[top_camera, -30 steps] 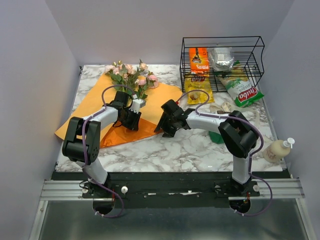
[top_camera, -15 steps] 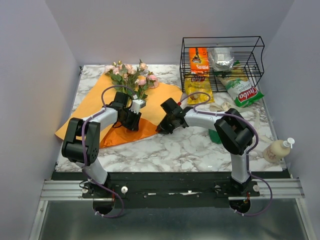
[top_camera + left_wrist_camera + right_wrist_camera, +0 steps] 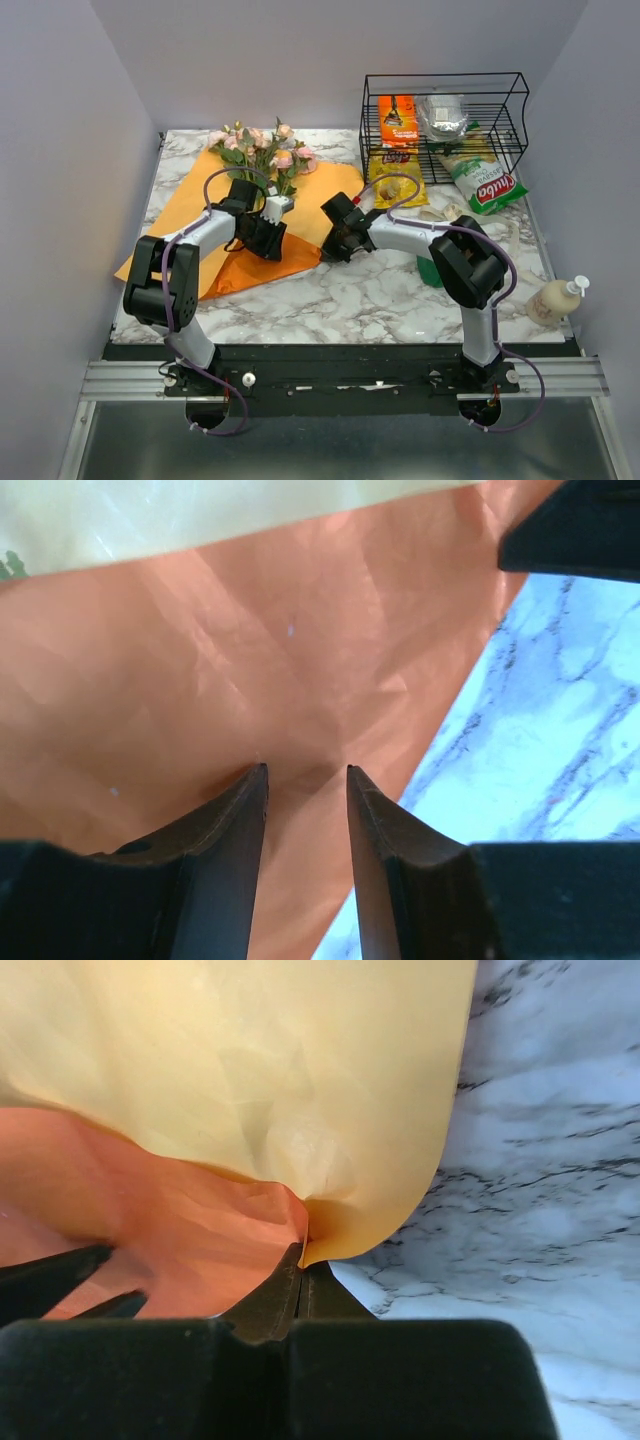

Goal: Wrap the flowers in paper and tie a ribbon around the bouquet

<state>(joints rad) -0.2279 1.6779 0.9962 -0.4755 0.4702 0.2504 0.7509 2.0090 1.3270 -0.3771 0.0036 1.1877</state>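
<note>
Right gripper (image 3: 303,1260) clenched on right edge of thin bright-orange paper sheet (image 3: 200,660); left gripper (image 3: 305,775) parted; hard tug could tear it.

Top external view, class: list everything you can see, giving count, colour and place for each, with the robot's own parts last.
paper: one, orange, left half of the table
flowers: one bunch, pink and cream, on the paper's far end
wire basket: one, black, far right
orange packet: one, inside the basket
silvery bag: one, inside the basket
yellow packet: one, at the basket's front
green-white bag: one, at the basket's front
ribbon: seemingly one, cream, right of the yellow packet
pump bottle: one, cream, near right edge
green object: one, partly hidden under the right arm
table: one, white-grey marble
left gripper: black, jaws apart over the paper
right gripper: black, shut on the paper's edge
</note>
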